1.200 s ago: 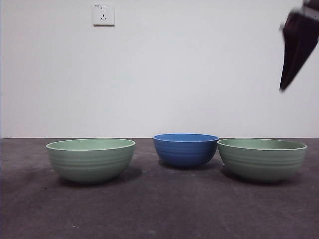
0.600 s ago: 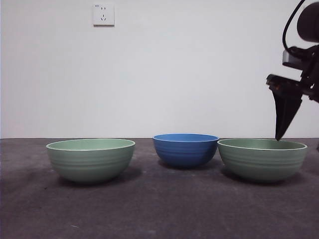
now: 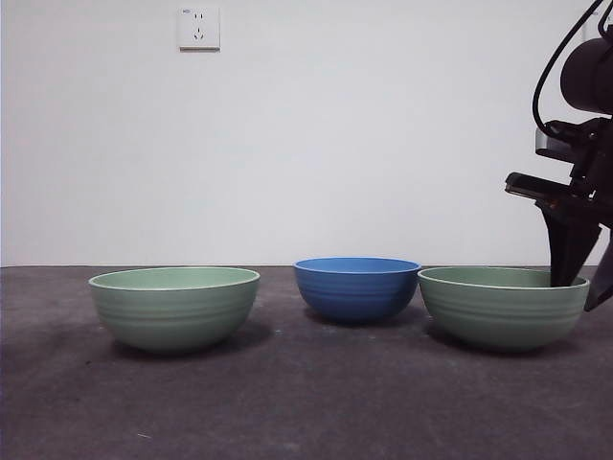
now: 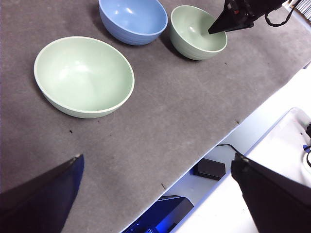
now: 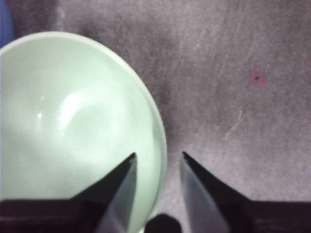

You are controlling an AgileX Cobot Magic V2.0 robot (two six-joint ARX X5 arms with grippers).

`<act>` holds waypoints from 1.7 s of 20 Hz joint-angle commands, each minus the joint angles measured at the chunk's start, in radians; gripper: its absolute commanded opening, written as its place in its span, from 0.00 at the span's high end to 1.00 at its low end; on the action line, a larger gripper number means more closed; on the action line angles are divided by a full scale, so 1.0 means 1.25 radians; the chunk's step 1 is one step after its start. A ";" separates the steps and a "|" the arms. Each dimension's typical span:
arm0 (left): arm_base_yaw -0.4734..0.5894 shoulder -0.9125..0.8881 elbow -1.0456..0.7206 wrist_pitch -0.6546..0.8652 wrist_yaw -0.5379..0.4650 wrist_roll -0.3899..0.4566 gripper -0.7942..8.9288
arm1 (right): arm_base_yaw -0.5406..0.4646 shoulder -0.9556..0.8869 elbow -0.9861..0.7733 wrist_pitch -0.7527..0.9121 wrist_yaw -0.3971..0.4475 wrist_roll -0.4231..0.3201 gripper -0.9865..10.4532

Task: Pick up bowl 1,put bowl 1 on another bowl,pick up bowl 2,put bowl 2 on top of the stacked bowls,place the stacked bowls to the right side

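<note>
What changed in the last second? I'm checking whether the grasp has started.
The right gripper came down from the top corner to the right green bowl; its jaws now straddle the rim, one inside, one outside, already closing. The blue bowl and left green bowl stayed put.

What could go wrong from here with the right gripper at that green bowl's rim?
1. The right gripper straddles the rim of the pale green ribbed bowl with its jaws closing, one inside and one outside. A shallow bite on the thin rim could slip or tip the bowl on lift.
2. The round blue ribbed bowl sits very close beside it; a dragged or tilted lift could knock it.
</note>
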 commanded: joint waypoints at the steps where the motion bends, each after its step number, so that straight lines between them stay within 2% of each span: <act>1: -0.003 -0.001 0.002 0.003 0.000 -0.001 0.27 | 0.001 0.003 0.000 0.021 0.002 0.005 0.87; 6: -0.003 -0.001 0.002 0.005 -0.001 -0.001 0.27 | 0.001 -0.001 0.000 0.027 0.002 0.005 0.93; 12: -0.003 -0.001 0.002 0.005 -0.001 -0.001 0.27 | 0.001 -0.085 0.021 0.021 0.002 0.005 0.92; 17: -0.003 -0.001 0.002 0.010 -0.001 -0.001 0.27 | 0.033 -0.120 0.178 -0.077 0.004 -0.026 0.92; 19: -0.003 -0.001 0.002 0.010 -0.001 -0.001 0.27 | 0.061 -0.114 0.235 -0.073 0.006 -0.025 0.93; 23: -0.003 -0.001 0.002 0.010 -0.001 -0.001 0.27 | 0.114 -0.026 0.333 -0.073 0.027 -0.025 0.93; 29: -0.003 -0.001 0.002 0.007 -0.001 -0.003 0.27 | 0.170 0.206 0.467 -0.074 0.063 -0.025 0.93; 34: -0.003 -0.001 0.002 0.006 -0.001 -0.003 0.27 | 0.197 0.317 0.496 -0.067 0.110 -0.040 0.92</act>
